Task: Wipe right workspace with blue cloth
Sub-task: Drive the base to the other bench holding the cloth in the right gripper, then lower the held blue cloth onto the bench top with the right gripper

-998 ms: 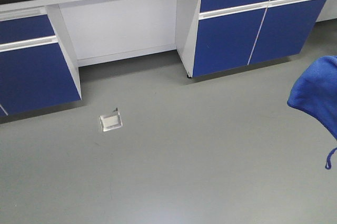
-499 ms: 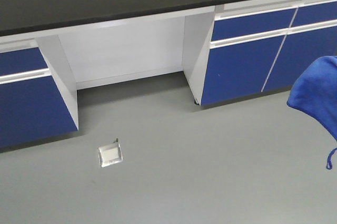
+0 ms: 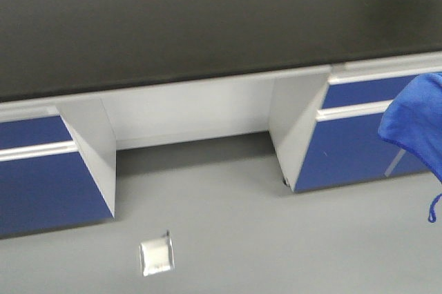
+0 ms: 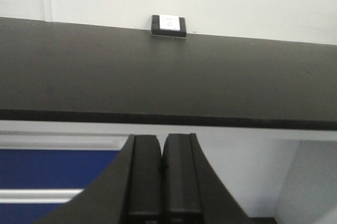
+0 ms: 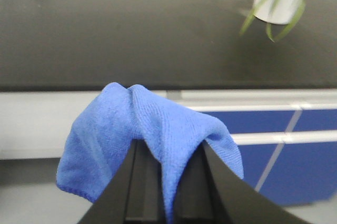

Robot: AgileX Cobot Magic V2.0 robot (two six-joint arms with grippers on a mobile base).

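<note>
Fingers of my right gripper: clamped on the blue cloth. It drapes over both tips in a peaked fold and hangs lower on the left side. In the front view the cloth sits at the right edge of the frame, held in the air off the bench, with its loop string dangling below.

Left gripper: pads pressed flat together, nothing between them.

Right workspace: a matte black benchtop ahead of both wrists and beyond the cloth, not touching it.

Containers:
- White pot at the far right of the bench, forward of the wall. It holds a green plant whose long leaves spill over the rim.
- Small black box with a white socket face, at the back edge of the bench.
- Small square recess in the grey floor, pale inside. I cannot tell what is in it.
- Blue cabinet fronts under the bench, all shut.
</note>
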